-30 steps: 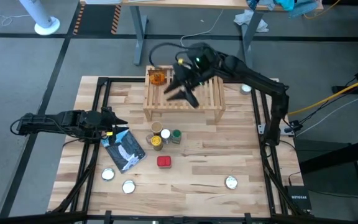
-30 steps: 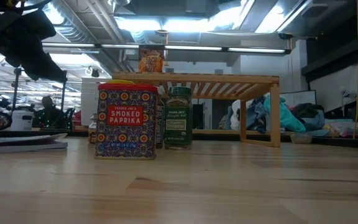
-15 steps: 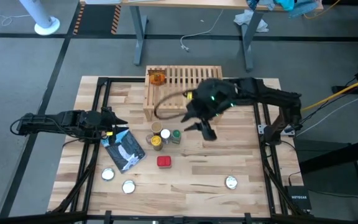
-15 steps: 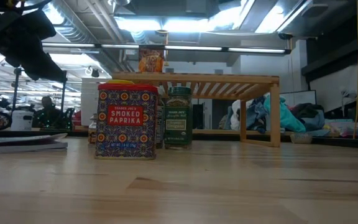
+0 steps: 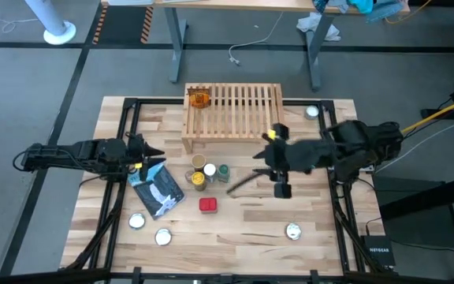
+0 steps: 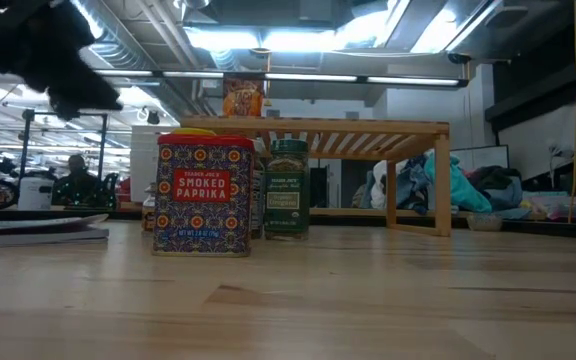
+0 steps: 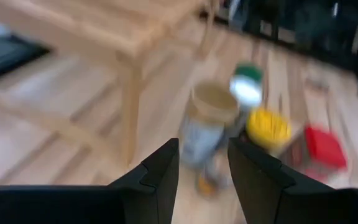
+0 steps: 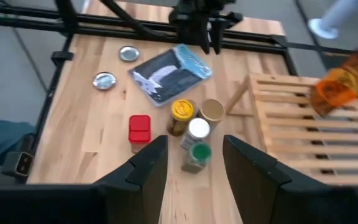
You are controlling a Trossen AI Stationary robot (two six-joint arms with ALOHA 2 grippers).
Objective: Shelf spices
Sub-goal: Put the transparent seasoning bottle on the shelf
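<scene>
The light-wood shelf stands at the table's far middle. An orange packet rests upright on its far left corner. In front of the shelf stand jars with tan, white, green and yellow lids. The red tin stands nearer the front edge. My right gripper hangs open and empty, high above the table to the right of the jars. At the table's left side, my left gripper is also open and empty, pointing toward the jars.
A blue-and-white pouch lies flat beside my left gripper. Silver discs lie near the front left, front right and far right. Bare wood stretches across the table's right half.
My right gripper has swung from above the shelf toward the table's near right, turning as it went and staying high. The orange packet has kept its place on the shelf. My left gripper has tipped a little where it is.
</scene>
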